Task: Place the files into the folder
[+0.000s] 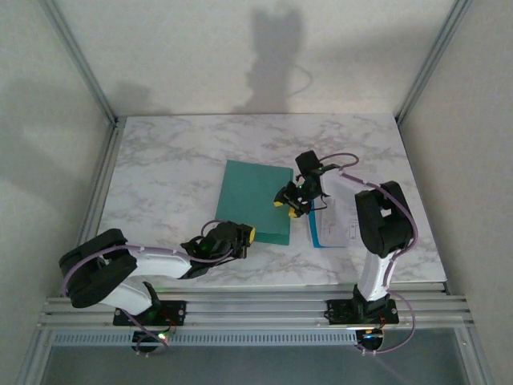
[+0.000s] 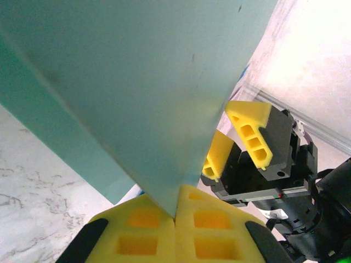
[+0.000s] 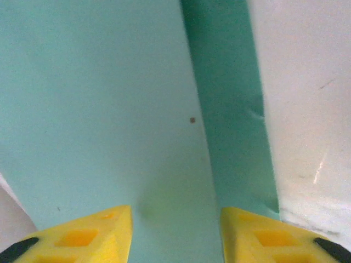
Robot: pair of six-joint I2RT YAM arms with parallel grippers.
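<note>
Left wrist: left pincer (image 2: pixel 176 211) is clamped on the folder (image 2: pixel 126 82) cover, right pincer (image 2: pixel 231 127) open; raise cover slowly.

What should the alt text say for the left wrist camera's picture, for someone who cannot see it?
Two yellow fingers of the left gripper pinch the cover of the teal folder, which slants up over the marble table. To the right, the right gripper stands with its yellow fingers apart.
</note>
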